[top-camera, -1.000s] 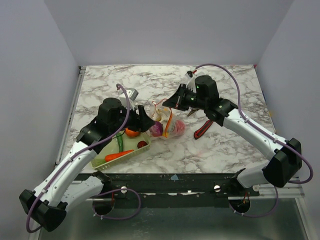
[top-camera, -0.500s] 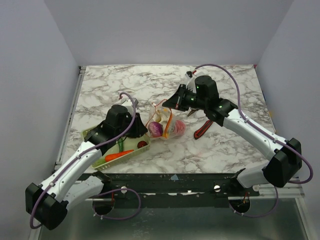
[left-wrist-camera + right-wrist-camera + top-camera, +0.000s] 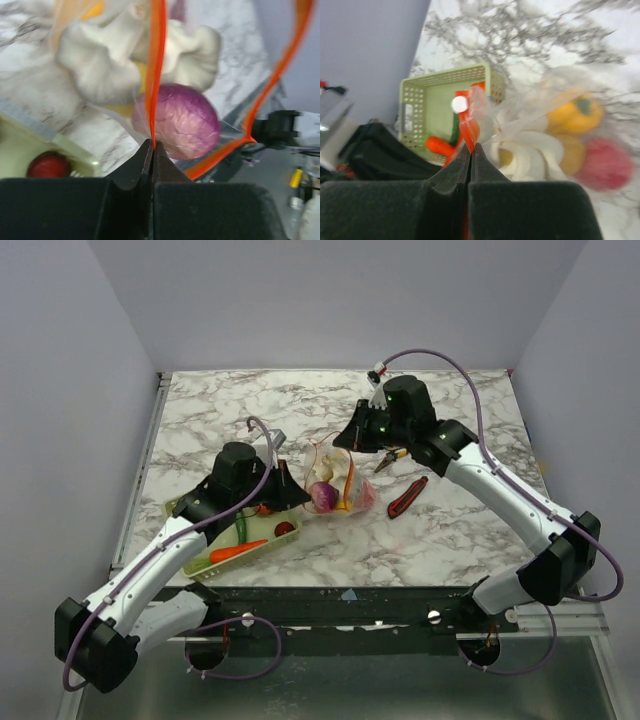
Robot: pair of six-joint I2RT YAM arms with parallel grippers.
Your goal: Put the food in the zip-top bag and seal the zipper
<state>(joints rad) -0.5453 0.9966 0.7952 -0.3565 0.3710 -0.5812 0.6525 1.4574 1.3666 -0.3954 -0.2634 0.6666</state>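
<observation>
The zip-top bag [image 3: 338,483] lies mid-table, a clear bag holding several pieces of food: a purple one [image 3: 180,122], a white one [image 3: 100,70], a yellow one [image 3: 572,115] and a pink-red one [image 3: 607,162]. My left gripper [image 3: 298,496] [image 3: 152,145] is shut on the orange zipper [image 3: 156,75] at the near-left side of the mouth. At the far side of the mouth, my right gripper [image 3: 343,445] [image 3: 471,146] is shut on the zipper [image 3: 469,127]. The mouth gapes between the two grips. A carrot [image 3: 238,551], a cucumber [image 3: 241,528] and a red piece [image 3: 284,529] lie in the basket.
The pale green mesh basket [image 3: 200,562] sits under my left arm near the table's front-left edge. A red-and-black utility knife [image 3: 407,497] lies right of the bag. Marble tabletop stretches behind and to the right.
My left gripper has closed on the zipper. My right gripper has shifted only slightly.
</observation>
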